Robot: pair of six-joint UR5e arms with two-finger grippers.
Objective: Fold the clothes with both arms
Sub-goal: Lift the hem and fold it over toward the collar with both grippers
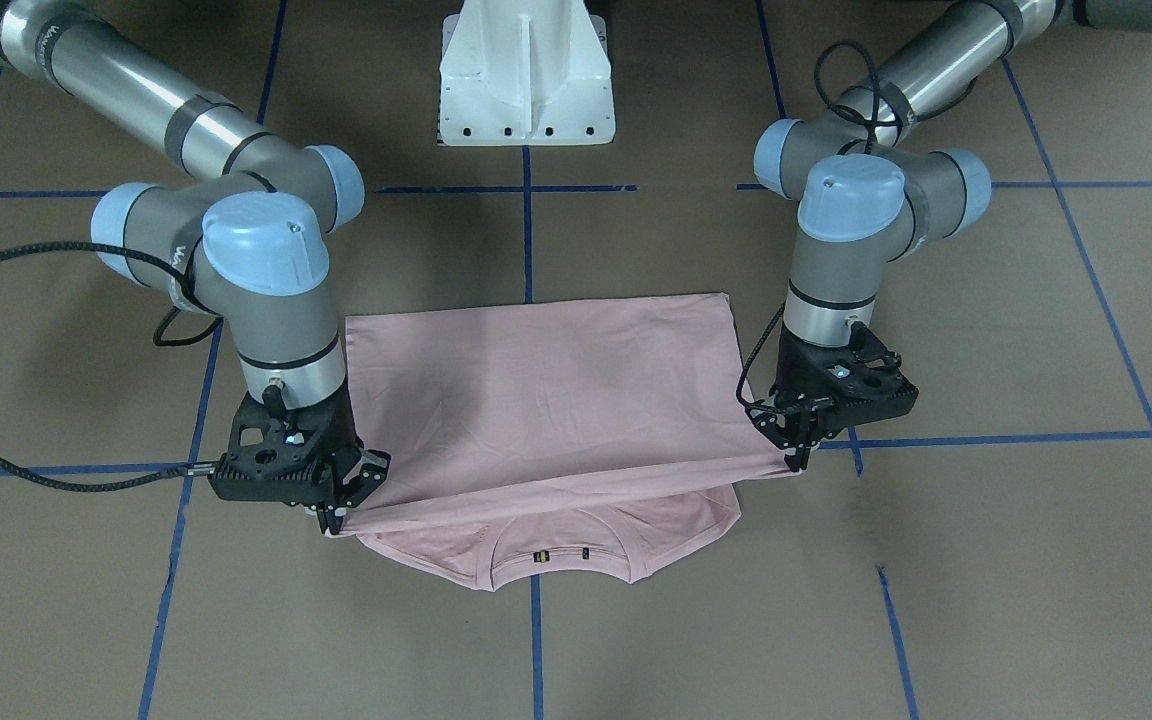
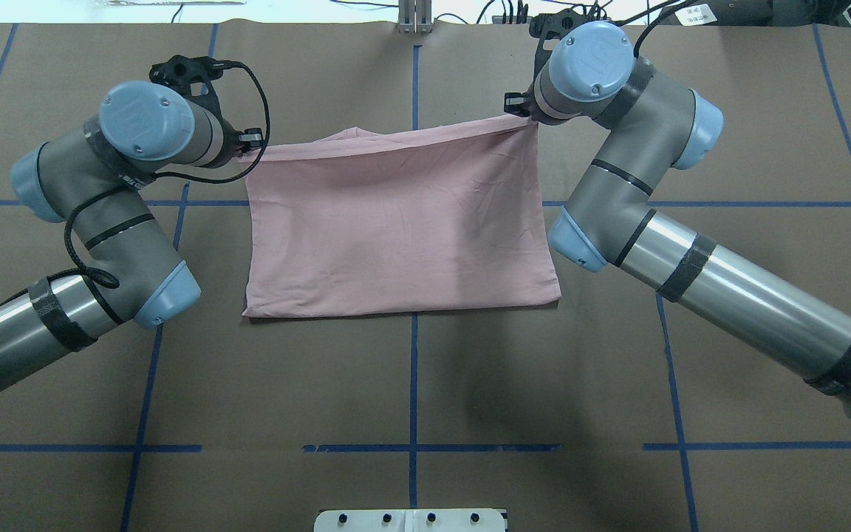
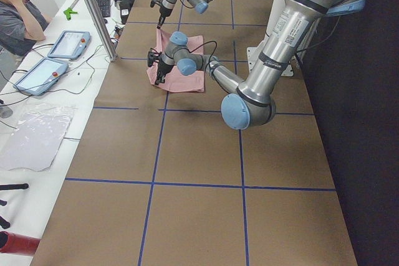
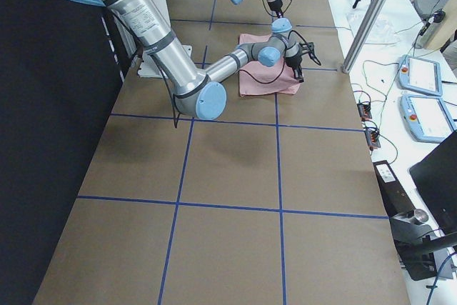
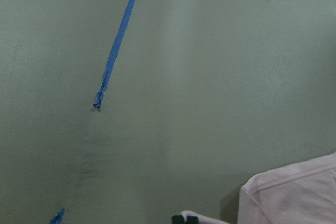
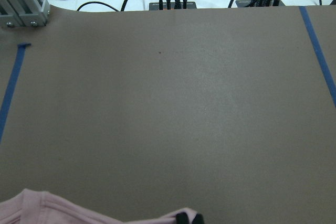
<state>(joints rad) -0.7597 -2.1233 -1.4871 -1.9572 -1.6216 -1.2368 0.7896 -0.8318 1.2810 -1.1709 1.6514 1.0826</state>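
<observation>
While the left gripper [image 1: 798,458] is clamped on one corner of the T-shirt [image 1: 546,400] and the right gripper [image 1: 338,517] on the opposite corner, the edge between them is held taut and raised off the worktop [image 1: 986,600]. From that edge the pink cloth slopes back toward the robot, where its far end rests flat. Just beyond the raised edge the collar [image 1: 561,562] and shoulders are seen lying on the worktop, not yet covered. Only plain pink fabric is shown; no print is visible.

The step in hand is judged to be the end-to-end fold, by which the gripped edge is to be laid over the lower layer at the collar. It looks well advanced but unfinished. For the next move, both grippers would need to be lowered together and level, so that the edge is laid square across the shoulders. Release should be made only once the cloth is down, since uneven lowering could leave a skewed fold.
</observation>
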